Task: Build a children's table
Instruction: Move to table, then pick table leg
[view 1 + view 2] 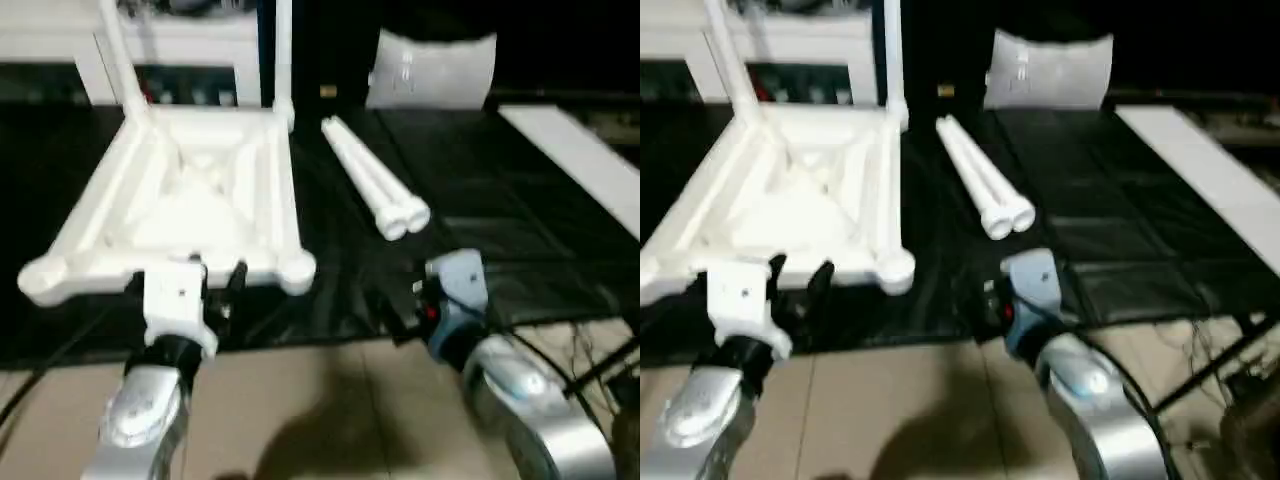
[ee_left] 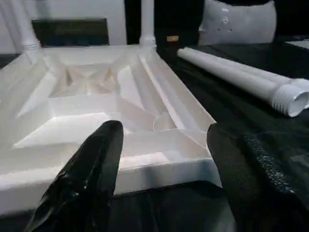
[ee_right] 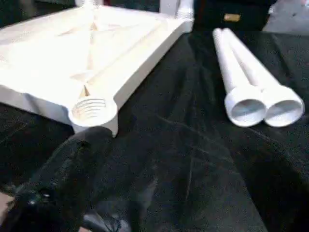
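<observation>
Surface: I see a black mat-covered workbench [image 1: 470, 170], with pale floor along its near edge.
Table top: the white table top [image 1: 185, 195] lies upside down on the mat, ribbed underside up, one edge turned to me.
Fitted legs: two legs [image 1: 283, 55] stand upright in the top's far corner sockets.
Near socket: the threaded socket [image 3: 91, 108] at the top's near right corner faces up with nothing in it.
Loose legs: two loose legs [image 1: 370, 180] lie side by side, touching, on the mat just right of the top; their long axis runs from the far side toward me, threaded open ends nearest me.
Left arm: my left gripper [image 1: 215, 280] reaches to the top's near edge, fingers [image 2: 91, 169] spread apart either side of that edge, clamped on nothing.
Right arm: my right gripper [image 3: 72, 164] hangs low over the mat, nearer me than the loose legs and right of the top, fingers wide apart and holding nothing.
Writing: I can read none.
</observation>
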### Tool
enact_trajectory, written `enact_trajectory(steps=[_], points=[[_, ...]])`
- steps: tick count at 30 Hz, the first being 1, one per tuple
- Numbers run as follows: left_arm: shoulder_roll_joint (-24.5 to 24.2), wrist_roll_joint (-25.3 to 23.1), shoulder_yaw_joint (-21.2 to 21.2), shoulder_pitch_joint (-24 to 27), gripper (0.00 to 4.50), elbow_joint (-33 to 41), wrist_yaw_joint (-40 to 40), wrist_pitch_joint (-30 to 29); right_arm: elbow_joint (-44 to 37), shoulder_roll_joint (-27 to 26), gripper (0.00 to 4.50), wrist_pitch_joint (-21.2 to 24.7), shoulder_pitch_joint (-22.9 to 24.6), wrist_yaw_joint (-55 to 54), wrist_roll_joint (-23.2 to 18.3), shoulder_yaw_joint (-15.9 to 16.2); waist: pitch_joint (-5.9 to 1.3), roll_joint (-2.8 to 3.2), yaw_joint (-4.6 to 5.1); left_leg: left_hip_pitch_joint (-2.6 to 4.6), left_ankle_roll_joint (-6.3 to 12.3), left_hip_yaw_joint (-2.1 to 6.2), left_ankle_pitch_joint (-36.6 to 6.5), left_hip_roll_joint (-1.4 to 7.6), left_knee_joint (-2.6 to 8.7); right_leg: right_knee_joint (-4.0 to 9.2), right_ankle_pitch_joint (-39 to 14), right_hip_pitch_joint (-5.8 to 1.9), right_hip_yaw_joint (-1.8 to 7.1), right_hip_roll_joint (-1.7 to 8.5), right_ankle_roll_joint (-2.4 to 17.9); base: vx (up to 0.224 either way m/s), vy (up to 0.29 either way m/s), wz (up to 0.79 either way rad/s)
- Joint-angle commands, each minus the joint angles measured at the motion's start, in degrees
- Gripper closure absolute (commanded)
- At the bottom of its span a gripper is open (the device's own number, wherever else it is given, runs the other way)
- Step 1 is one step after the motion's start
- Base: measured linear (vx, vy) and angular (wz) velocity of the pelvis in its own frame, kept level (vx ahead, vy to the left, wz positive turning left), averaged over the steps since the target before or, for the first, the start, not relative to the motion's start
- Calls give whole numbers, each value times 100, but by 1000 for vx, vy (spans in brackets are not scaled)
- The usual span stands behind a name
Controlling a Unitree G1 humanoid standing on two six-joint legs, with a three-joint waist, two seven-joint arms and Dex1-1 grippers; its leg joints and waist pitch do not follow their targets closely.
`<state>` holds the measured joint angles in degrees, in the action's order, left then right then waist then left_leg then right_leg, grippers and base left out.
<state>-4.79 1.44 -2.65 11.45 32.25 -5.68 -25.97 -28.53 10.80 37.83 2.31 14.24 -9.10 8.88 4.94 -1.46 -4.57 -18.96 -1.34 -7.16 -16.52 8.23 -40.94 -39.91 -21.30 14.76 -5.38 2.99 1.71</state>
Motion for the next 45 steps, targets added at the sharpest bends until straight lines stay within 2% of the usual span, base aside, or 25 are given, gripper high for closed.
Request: enact_trajectory(steps=[1, 4, 5, 6, 7, 9, 10, 11, 12, 13, 17, 18, 19, 21, 23, 25, 26, 27, 28, 30, 33, 35, 37, 41, 45], points=[[-48, -42, 35, -70, 140, 95, 35, -13, -14, 8, 0, 33, -36, 48, -21, 32, -159, -104, -160, -589, 344, 232, -53, 103, -26, 1368, -3697, -445, 974, 1035, 550, 114, -2, -7], [-134, -67, 78, -76, 140, 150, 17, -62, 33, 13, 0, 113, -68, 137, -81, 142, -304, 206, -176, -176, 466, 88, 638, 216, 707, 1252, -1701, -378, 367, 421, 870, 113, 14, 13], [-150, -66, 91, -76, 140, 162, 10, -74, 37, -12, 0, 138, -79, 117, -90, 144, -236, 315, 73, 65, 643, 442, -167, 540, 1125, 907, -1108, -138, 113, 34, 560, 162, 54, 12], [-194, -71, 103, -79, 140, 187, -4, -85, 54, 13, 0, 173, -126, 136, -88, 180, -474, 279, 195, 540, 2019, 1206, -328, 678, 1261, 237, -491, 181, -63, -97, 166, 257, 50, 32], [-211, -59, 115, -80, 140, 196, -12, -94, 62, 36, 0, 166, -148, 142, -60, 217, -550, 367, 342, 862, 3384, 1545, 172, 627, 1106, -52, -558, 586, 72, -75, -153, 170, 26, 18], [-252, -53, 115, -94, 140, 205, -55, -105, 96, -38, 0, 130, -178, 68, -55, 181, -497, 329, 428, 812, 4025, 1638, 1363, 570, 935, -257, -379, 976, 352, 53, -466, 183, -40, 61], [-258, -52, 114, -97, 140, 205, -64, -104, 102, -54, 0, 127, -182, 54, -57, 169, -489, 249, 503, 648, 3906, 1621, 1353, 482, 987, -232, -120, 950, 493, 105, -502, 169, -54, 66], [-276, -44, 101, -113, 140, 198, -101, -105, 129, -93, 0, 97, -208, 10, -44, 131, -362, 74, 409, 93, 2800, 1089, 539, -203, 934, 500, 655, 550, 757, 202, -382, 106, -61, 72], [-322, -55, 61, -154, 140, 187, -158, -101, 165, -226, 0, 132, -237, -58, -159, -26, -249, -107, 251, 35, 1590, 469, -589, -457, 507, 1230, -910, 245, 1255, 551, -475, 122, -78, 40], [-360, -36, 22, -194, 140, 186, -210, -120, 184, -249, 0, 141, -280, -106, -156, -96, -328, -185, 93, -546, 1155, 463, -195, -361, -96, 1249, -1760, -556, 1546, 1011, 90, 122, -78, 40], [-453, 38, -26, -281, 140, 161, -327, -165, 246, -219, 0, 166, -403, -216, -25, -156, -259, 69, -146, -379, 512, 319, 677, -89, 457, 1317, -1195, -481, 1033, 526, 1221, 152, -21, 5], [-492, 35, -39, -321, 140, 131, -363, -193, 284, -179, 0, 207, -482, -274, 35, -180, -321, 332, -150, -168, 476, 298, 745, 107, 849, 1303, -1124, -446, 669, 350, 1077, 191, 59, 4], [-515, 21, -47, -344, 140, 108, -376, -201, 302, -158, 0, 239, -536, -297, 60, -195, -373, 482, 49, 200, 785, 705, -70, 449, 1200, 842, -830, -131, 364, -86, 578, 191, 59, 4], [-527, 21, -36, -372, 140, 88, -387, -216, 285, -118, 0, 464, -636, -397, 185, -144, -632, 496, 322, 930, 2175, 1340, -21, 840, 1098, -120, -427, 653, 248, -43, -208, 234, 46, 2], [-534, 37, -20, -390, 140, 84, -400, -232, 257, -55, 0, 749, -741, -559, 405, -21, -568, 394, 361, 740, 2703, 1141, 1012, 752, 1008, -345, 155, 992, 302, 65, -749, 190, 21, 2], [-548, 48, -18, -400, 140, 77, -409, -239, 287, -69, 0, 857, -810, -579, 397, -2, -444, 219, 388, 357, 2468, 551, 607, 411, 1169, -33, 1107, 983, 334, 102, -482, 136, -18, 9], [-555, 56, -24, -421, 140, 60, -416, -240, 389, -186, 0, 834, -874, -513, 180, -135, -417, 92, 401, 237, 2210, 360, 110, 169, 1137, 370, 1336, 795, 433, 168, -273, 118, -67, -3], [-552, 56, -35, -446, 140, 39, -419, -234, 491, -283, 0, 753, -928, -490, 43, -265, -379, -252, 269, -150, 1496, 143, -915, -291, 815, 1017, -591, 270, 929, 490, -572, 89, -104, -4], [-553, 60, -38, -480, 140, 34, -418, -257, 581, -307, 0, 738, -1007, -529, 54, -309, -494, -215, 166, -73, 909, 173, -566, -370, -29, 1339, -3344, 159, 1364, 1067, -306, 89, -104, -4], [-556, 84, -27, -517, 140, 37, -428, -271, 751, -317, 0, 721, -1156, -595, 114, -343, -396, -169, 84, -400, 367, 365, 25, -218, -64, 1203, -2900, -42, 1361, 1036, 539, 110, -49, -3], [-643, 304, 11, -588, 140, 143, -640, -436, 1232, -238, 0, 754, -1689, -702, 299, -400, -452, 153, 91, -219, 42, 355, 1461, 158, 832, 796, 126, 214, 599, 444, 1112, 95, 10, -2], [-861, 539, -49, -591, 140, 307, -1006, -659, 1598, -151, 0, 1020, -2105, -769, 442, -431, -570, 296, 234, 48, -110, 546, 2015, 437, 769, 463, 1717, 493, 511, 252, 742, 101, 59, -2], [-1257, 731, -196, -572, 140, 497, -1512, -1026, 2265, -10, 0, 1523, -2694, -916, 640, -439, -603, 265, 217, 25, -571, 467, 3492, 226, 656, 464, 2880, 494, 514, 234, 622, 79, 50, 1], [-1689, 1093, -274, -619, 140, 716, -2003, -1402, 3096, 155, 0, 2173, -3390, -671, 581, -337, -474, 231, 184, -162, -1011, 348, 639, 219, 872, 603, 1831, 287, 595, 453, 771, 0, 0, 0], [-1996, 1434, -260, -691, 140, 914, -2305, -1772, 3863, 208, 0, 2319, -3873, -606, 607, -361, -383, 177, 181, -149, -638, 290, -758, 290, 962, 729, 249, 348, 673, 572, 1026, -61, -22, 3]])
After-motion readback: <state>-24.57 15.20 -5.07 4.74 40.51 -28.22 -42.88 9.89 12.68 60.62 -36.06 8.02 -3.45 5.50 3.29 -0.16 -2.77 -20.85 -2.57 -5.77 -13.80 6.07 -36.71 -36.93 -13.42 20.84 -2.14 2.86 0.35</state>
